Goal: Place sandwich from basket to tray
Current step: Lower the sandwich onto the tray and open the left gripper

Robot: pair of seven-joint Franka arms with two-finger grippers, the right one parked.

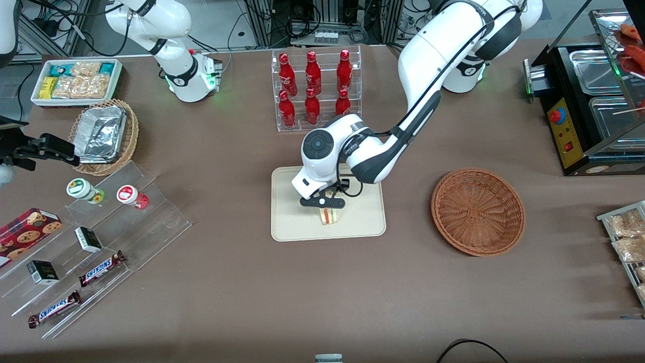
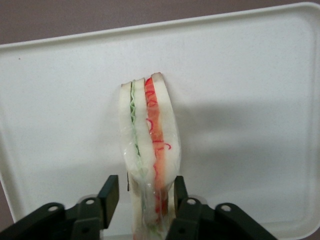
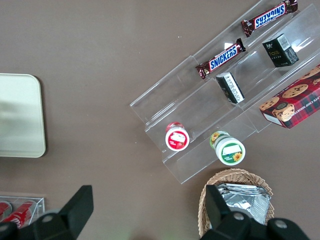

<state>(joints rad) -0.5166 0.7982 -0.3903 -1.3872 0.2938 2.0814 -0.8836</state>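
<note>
Brown table [image 1: 242,282]: gripper [image 2: 142,195] apparently releases sandwich [image 2: 150,150] on tray [image 2: 250,100].

You see the sandwich [image 1: 330,216] standing on edge on the cream tray [image 1: 292,222], just below the frame's center, its white bread and red and green filling layers facing up, clear-wrapped. The gripper [image 1: 326,201] straddles its upper end. The reddish-brown woven basket [image 1: 477,212] sits empty at right of center.
</note>
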